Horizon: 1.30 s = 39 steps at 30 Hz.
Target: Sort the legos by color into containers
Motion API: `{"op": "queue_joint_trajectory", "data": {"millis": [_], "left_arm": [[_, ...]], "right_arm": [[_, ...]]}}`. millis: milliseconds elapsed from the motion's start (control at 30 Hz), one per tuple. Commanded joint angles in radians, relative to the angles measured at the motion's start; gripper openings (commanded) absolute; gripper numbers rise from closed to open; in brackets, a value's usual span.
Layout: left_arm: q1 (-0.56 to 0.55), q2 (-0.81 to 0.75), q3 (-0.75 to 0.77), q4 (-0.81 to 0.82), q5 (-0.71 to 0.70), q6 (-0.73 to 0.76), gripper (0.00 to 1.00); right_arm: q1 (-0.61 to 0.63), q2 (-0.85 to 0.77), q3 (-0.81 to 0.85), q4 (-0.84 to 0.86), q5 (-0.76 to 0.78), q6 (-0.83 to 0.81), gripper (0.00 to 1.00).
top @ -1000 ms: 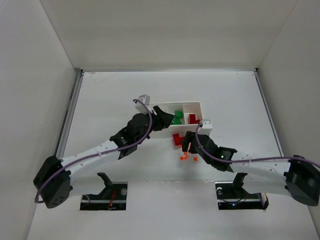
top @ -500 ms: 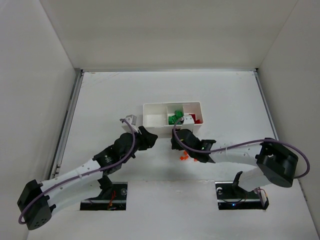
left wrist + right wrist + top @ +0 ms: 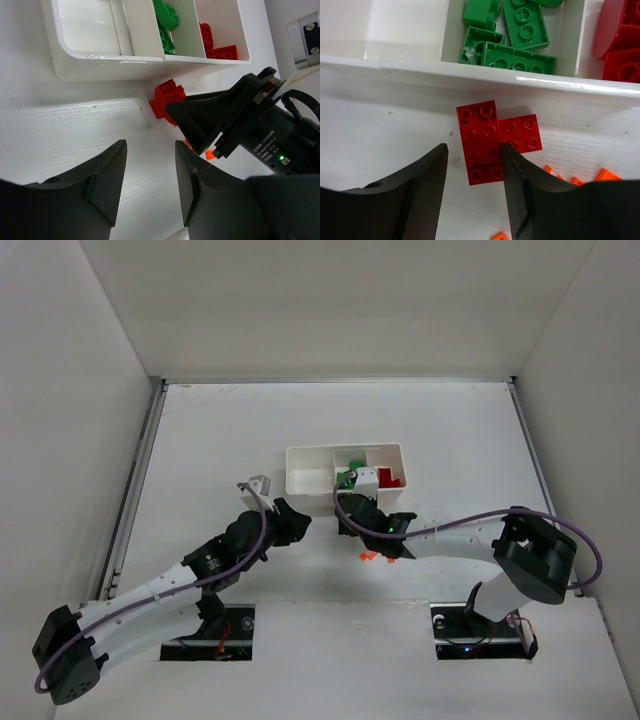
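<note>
Red bricks [image 3: 482,142], two of them lying flat and touching each other, sit on the table [image 3: 450,430] just in front of the near wall of the white tray [image 3: 470,75]. The right gripper [image 3: 474,150] is about half open directly over them, with the longer brick between its two fingers [image 3: 420,200]. From where I stand I can't tell whether either finger touches the brick, and nothing is grasped. Orange bits [image 3: 575,177] are scattered just beside the bricks, on the side away from the tray. Inside the tray, green bricks [image 3: 520,35] lie in the middle compartment and red pieces [image 3: 620,50] lie in the compartment to its right. The left gripper [image 3: 150,150] hangs over bare table in front of the tray's left end. Its jaws are parted and hold nothing, and the right arm's black wrist is close beside it.
</note>
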Motion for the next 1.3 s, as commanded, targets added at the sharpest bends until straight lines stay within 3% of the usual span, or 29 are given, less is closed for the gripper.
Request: {"op": "queue_joint_trajectory", "data": {"millis": [0,300,567,767,867,933,1133,1267], "left_arm": [[0.002,-0.028,-0.014,0.000,-0.014,-0.014,0.40],[0.016,-0.048,-0.007,-0.020,-0.014,-0.005,0.40],[0.022,-0.055,-0.011,-0.023,-0.014,-0.004,0.40],[0.030,-0.066,-0.011,-0.041,-0.014,-0.004,0.41],[0.031,-0.069,-0.015,-0.047,-0.014,-0.002,0.41],[0.033,-0.074,-0.017,-0.050,-0.014,-0.002,0.42],[0.040,-0.118,-0.017,-0.058,-0.005,-0.008,0.49],[0.057,-0.138,-0.004,-0.047,0.036,-0.042,0.53]], "right_arm": [[0.030,0.013,0.046,-0.064,0.059,-0.005,0.53],[0.054,-0.060,0.036,-0.084,0.102,-0.008,0.61],[0.043,0.042,0.071,-0.080,0.057,-0.008,0.60],[0.032,0.088,0.099,-0.071,0.025,-0.011,0.44],[0.032,0.100,0.100,-0.072,0.030,-0.001,0.26],[0.035,0.077,0.091,-0.071,0.040,0.015,0.19],[0.119,-0.197,0.027,-0.095,0.042,0.094,0.15],[0.129,-0.357,-0.039,-0.017,-0.068,0.104,0.15]]}}
